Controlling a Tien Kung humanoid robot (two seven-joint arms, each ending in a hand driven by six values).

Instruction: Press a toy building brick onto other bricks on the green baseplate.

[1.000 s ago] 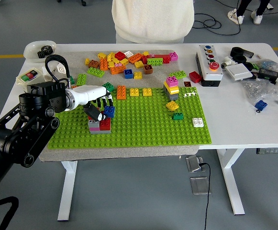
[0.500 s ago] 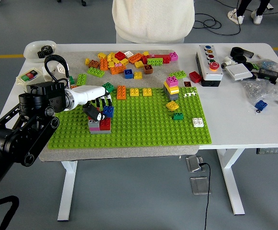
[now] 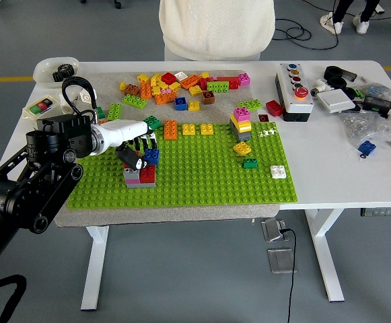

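Observation:
My left hand (image 3: 138,152) reaches in from the left over the green baseplate (image 3: 202,178). Its fingers are curled around a blue brick (image 3: 153,156) held just above a low stack of grey, pink and red bricks (image 3: 141,177) at the plate's left side. Whether the blue brick touches the stack I cannot tell. A taller stack with a pink brick on top (image 3: 241,125) stands at the plate's back right. My right arm is out of the picture.
A pile of loose bricks (image 3: 182,84) lies behind the plate. Small yellow (image 3: 242,148), green (image 3: 250,163) and white (image 3: 278,171) bricks sit on its right part. A button box (image 3: 293,91) and clutter lie at the right. A person stands at the far side.
My left hand with the blue brick has barely moved over the stack; otherwise nothing has moved.

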